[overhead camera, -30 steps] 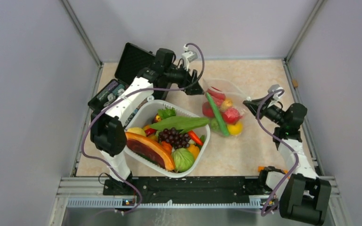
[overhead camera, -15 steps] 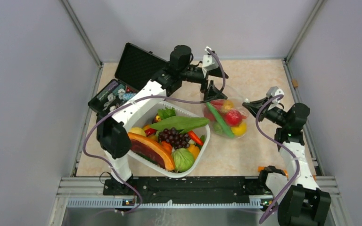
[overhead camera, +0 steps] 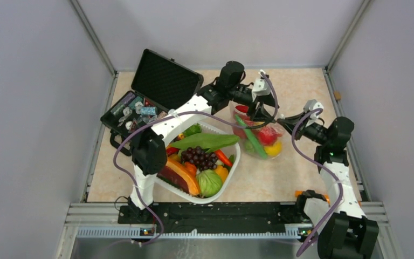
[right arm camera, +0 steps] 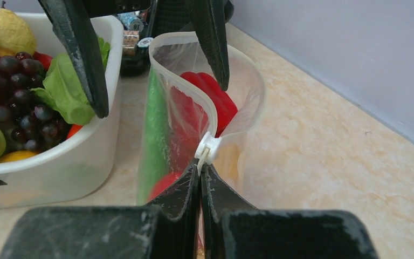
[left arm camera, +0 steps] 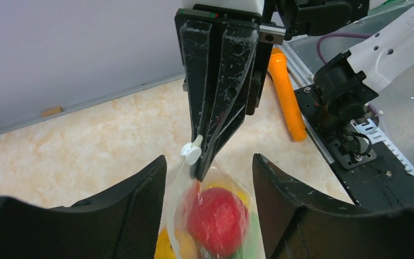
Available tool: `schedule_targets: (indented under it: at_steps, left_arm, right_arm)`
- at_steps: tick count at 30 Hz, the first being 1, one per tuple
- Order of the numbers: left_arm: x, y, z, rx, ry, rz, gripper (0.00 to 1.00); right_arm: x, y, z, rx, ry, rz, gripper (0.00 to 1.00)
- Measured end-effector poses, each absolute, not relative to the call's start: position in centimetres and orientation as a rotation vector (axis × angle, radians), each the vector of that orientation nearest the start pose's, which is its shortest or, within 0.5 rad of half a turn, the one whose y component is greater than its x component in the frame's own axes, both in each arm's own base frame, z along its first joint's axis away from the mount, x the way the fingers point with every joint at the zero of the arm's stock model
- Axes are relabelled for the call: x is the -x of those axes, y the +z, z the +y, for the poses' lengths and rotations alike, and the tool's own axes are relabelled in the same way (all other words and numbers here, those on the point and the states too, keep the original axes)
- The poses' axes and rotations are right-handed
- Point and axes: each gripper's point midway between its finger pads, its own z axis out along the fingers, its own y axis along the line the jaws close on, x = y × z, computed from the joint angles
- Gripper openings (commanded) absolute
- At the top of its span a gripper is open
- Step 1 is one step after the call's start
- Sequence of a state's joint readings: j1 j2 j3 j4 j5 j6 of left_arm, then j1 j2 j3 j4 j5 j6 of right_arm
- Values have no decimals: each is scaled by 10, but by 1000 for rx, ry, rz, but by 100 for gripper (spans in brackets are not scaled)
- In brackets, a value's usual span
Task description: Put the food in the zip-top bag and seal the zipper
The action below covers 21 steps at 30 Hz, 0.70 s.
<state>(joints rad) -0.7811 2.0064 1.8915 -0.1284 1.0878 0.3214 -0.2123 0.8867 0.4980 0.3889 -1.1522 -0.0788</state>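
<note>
The clear zip-top bag [overhead camera: 256, 135] stands on the table right of the basket. It holds red tomato-like pieces [left arm camera: 215, 218], a long green pod [overhead camera: 250, 137] and a yellow lemon [overhead camera: 271, 149]. My right gripper [right arm camera: 201, 170] is shut on the bag's mouth edge just below the white slider [right arm camera: 207, 148]; it also shows in the top view [overhead camera: 281, 120]. The zipper [right arm camera: 183, 81] curves in an open loop. My left gripper [left arm camera: 209, 162] is open, its fingers [right arm camera: 81, 54] straddling the bag's top without touching it; it also shows in the top view [overhead camera: 259, 110].
The white oval basket [overhead camera: 232, 162] with grapes, papaya slice and greens stands left of the bag, close to it. A black hard case [overhead camera: 161, 81] lies open at the back left. An orange object [overhead camera: 301, 193] lies by the right arm's base.
My left arm has swung right from beside the case to over the bag, fingers open. The right gripper has kept hold of the bag edge, and the bag has bunched upright.
</note>
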Motion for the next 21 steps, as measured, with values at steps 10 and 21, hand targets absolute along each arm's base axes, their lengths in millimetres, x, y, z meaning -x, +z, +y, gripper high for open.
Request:
schedule_targets:
  at_steps: [10, 21]
  left_arm:
    - [-269, 315, -498, -1583, -1275, 963, 69]
    - [-277, 279, -509, -1623, -1274, 1045, 45]
  right_arm:
    - [-277, 240, 104, 821, 661, 1391, 0]
    - [-270, 249, 105, 858, 629, 1349, 0]
